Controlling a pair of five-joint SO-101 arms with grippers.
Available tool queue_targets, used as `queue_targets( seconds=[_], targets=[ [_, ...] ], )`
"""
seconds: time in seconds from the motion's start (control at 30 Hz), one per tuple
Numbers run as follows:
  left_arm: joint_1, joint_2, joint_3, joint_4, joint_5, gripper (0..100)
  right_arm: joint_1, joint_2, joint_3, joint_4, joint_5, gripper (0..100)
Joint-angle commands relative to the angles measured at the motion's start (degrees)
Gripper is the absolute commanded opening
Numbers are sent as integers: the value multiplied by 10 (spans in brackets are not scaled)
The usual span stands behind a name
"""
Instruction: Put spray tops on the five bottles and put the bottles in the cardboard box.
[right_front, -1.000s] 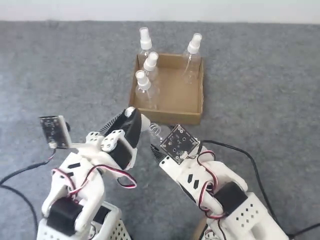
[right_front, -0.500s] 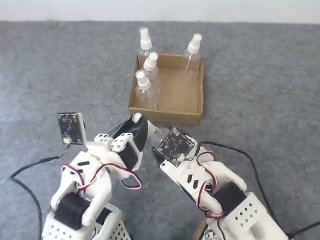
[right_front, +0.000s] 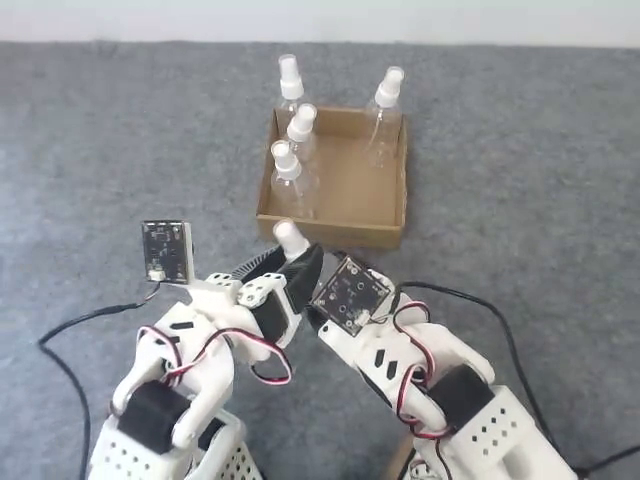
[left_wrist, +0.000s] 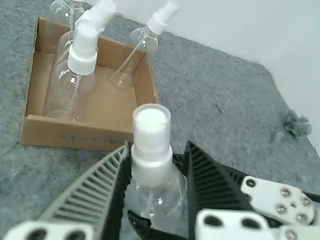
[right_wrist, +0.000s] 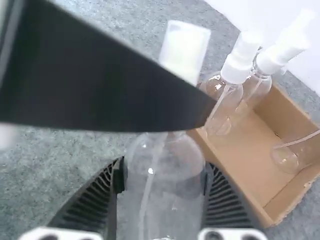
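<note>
Left arm: its jaws (left_wrist: 154, 152) sit low and near, just in front of the cardboard box, reaching in from the left.
Left jaws: opening around the collar of the fifth bottle (left_wrist: 152, 192). One jaw touches the collar, the other shows a sliver of gap there.
Spray top (left_wrist: 150, 130): white, seated upright on the neck. Cannot tell if it is fully tightened.
Fifth bottle, place: held upright between both arms, above the grey counter (right_front: 520, 150), just short of the box's front wall.
Cardboard box (right_front: 335, 235): open, shallow. Three capped bottles (right_front: 287, 180) stand inside. A fourth bottle (right_front: 290, 85) is at the back-left corner, inside or just behind, cannot tell.
Right jaws (right_wrist: 161, 175): pinching the clear body, one jaw on each side, below the left pair.
Handling, my guess: empty thin plastic, so light, slick and easily dented. It is top-heavy once capped.
Where to hold: mid-body or shoulder, gently. Lifting by the top might pull it loose.
Risk: knocking the front-left bottle on the way in.
</note>
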Motion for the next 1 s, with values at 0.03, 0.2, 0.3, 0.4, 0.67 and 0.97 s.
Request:
queue_targets(
  seconds=[0.03,0.2,0.3,0.4,0.67,0.97],
  targets=[
    [-1,-8,-36,7,-3,160,7,-14,-4,-15,6,80],
    [-1,-8,-91,47,-3,160,7,-14,-4,-15,6,80],
    [-2,-8,-112,62,-3,160,8,-14,-4,-15,6,80],
    [-27,-8,-129,66,-4,160,8,-14,-4,-15,6,80],
    [-151,-8,-195,62,-6,160,8,-14,-8,-16,6,80],
    [-248,-8,-173,62,-3,156,7,-15,-16,-39,6,80]
  ],
)
